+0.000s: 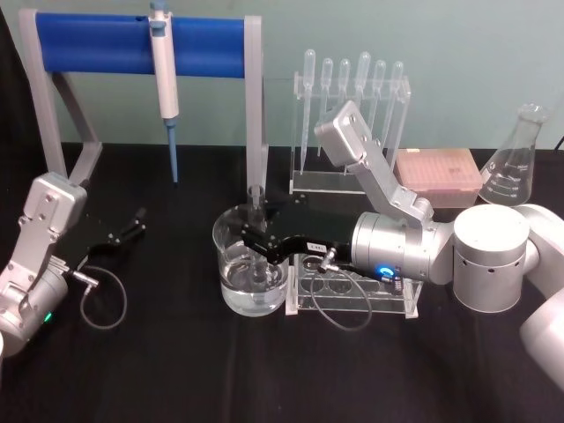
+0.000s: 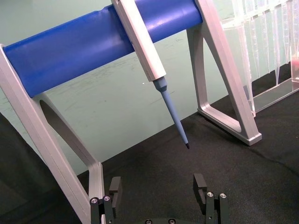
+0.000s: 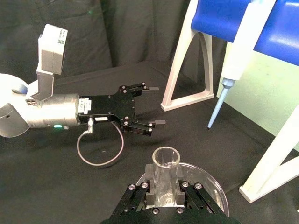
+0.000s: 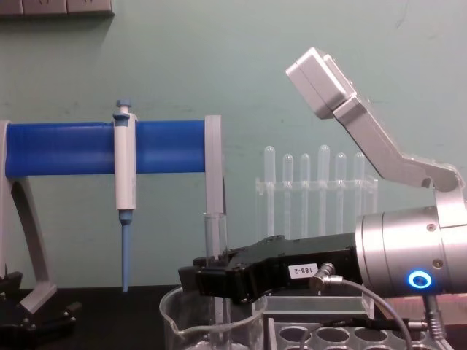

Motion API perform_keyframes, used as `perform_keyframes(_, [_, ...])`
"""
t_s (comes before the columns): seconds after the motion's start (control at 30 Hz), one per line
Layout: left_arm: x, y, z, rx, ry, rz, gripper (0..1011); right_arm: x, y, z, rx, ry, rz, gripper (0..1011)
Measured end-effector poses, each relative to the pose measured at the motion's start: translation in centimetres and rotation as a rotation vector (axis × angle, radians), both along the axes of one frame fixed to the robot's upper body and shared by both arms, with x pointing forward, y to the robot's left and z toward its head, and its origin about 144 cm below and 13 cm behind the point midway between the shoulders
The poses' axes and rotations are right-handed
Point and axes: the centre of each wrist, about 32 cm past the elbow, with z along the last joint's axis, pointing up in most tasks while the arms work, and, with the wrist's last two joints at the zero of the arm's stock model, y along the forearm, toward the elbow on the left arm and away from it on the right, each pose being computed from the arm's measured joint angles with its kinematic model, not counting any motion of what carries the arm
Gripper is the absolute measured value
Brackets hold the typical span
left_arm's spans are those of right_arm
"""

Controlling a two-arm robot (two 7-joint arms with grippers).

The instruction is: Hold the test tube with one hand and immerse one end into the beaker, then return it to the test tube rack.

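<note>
Right gripper (image 1: 256, 239) clamped on test tube (image 1: 256, 203); tube upright, lower end inside beaker (image 1: 227, 257), probably under the liquid. Test tube rack (image 1: 388, 295) just beside beaker, on the right arm's side. Left gripper (image 1: 134, 222) spread wide, parked on tabletop (image 1: 176, 370).

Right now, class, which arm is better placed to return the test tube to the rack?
Right: the right gripper grips the test tube in the beaker, beside the rack; the left gripper sits open, far off.
</note>
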Motion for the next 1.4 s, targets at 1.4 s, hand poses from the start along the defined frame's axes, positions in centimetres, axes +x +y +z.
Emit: perform_keyframes(1.4, [0.0, 0.0, 0.0, 0.0, 0.0, 0.0, 1000, 0.0, 0.0, 0.0, 0.0, 0.0, 0.0, 224])
